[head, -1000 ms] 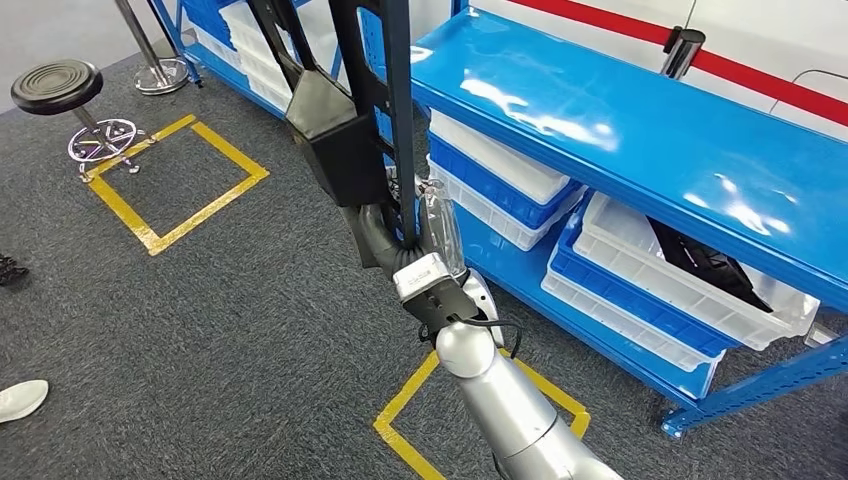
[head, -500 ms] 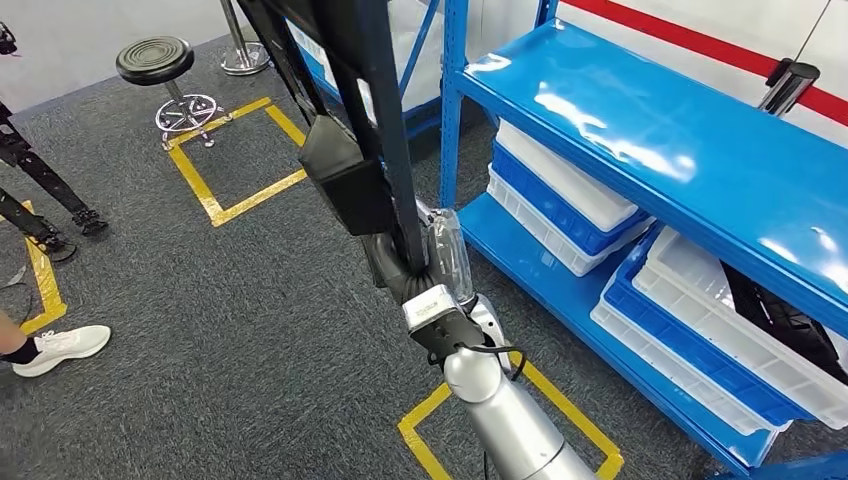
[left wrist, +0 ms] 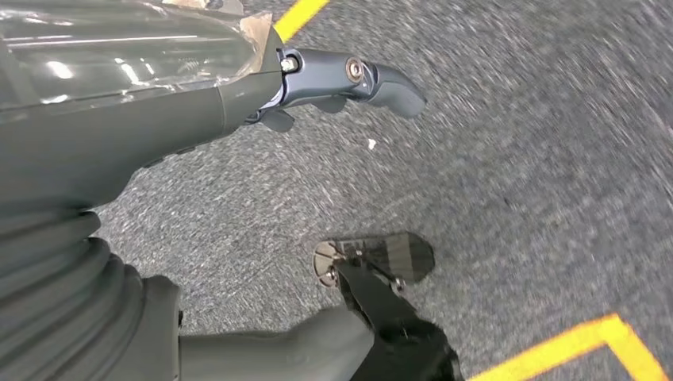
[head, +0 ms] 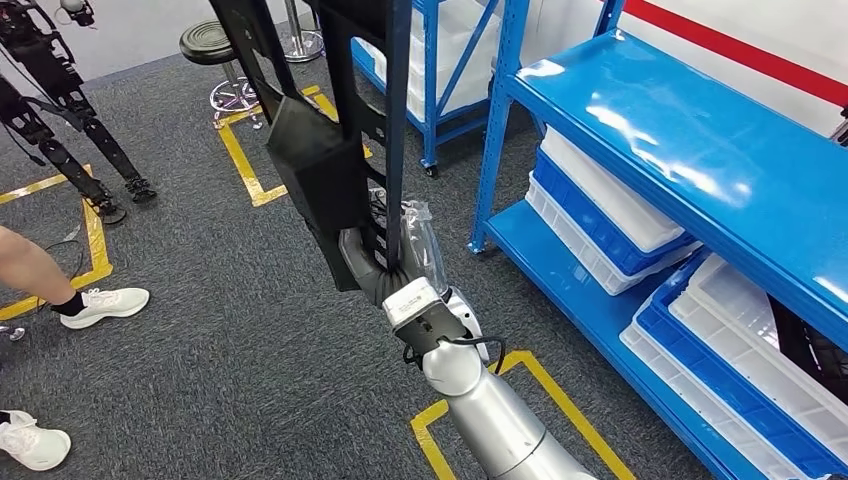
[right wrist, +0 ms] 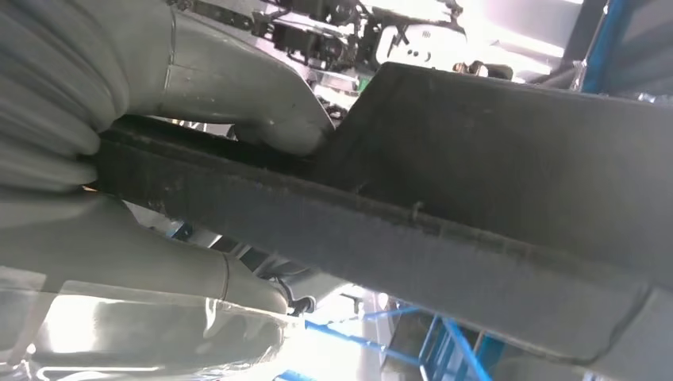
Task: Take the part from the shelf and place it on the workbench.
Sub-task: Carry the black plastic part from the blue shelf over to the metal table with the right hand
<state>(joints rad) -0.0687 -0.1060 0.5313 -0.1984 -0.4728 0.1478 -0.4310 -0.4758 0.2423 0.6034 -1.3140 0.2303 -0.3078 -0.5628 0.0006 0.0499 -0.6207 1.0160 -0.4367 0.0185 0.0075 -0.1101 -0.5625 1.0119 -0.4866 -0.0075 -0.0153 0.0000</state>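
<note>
a person's leg (head: 40, 272) and white shoe (head: 104, 303) stand on the grey carpet (head: 220, 340), well apart from the fingers. the left hand (left wrist: 238, 95) hangs over carpet, fingers (left wrist: 357, 79) apart, holding nothing. the right hand (head: 395, 262) grips the long black part (head: 315, 170), fingers (right wrist: 238, 103) clamped around it, raised upright. beyond them, a blue shelf (head: 690, 150) holds stacked white and blue trays (head: 600, 215).

Robot turning away from blue shelf (head: 690, 130); whole view swings. Person's leg and white shoes (head: 100, 303) come into view. Stool (head: 215, 45) slides farther off.
</note>
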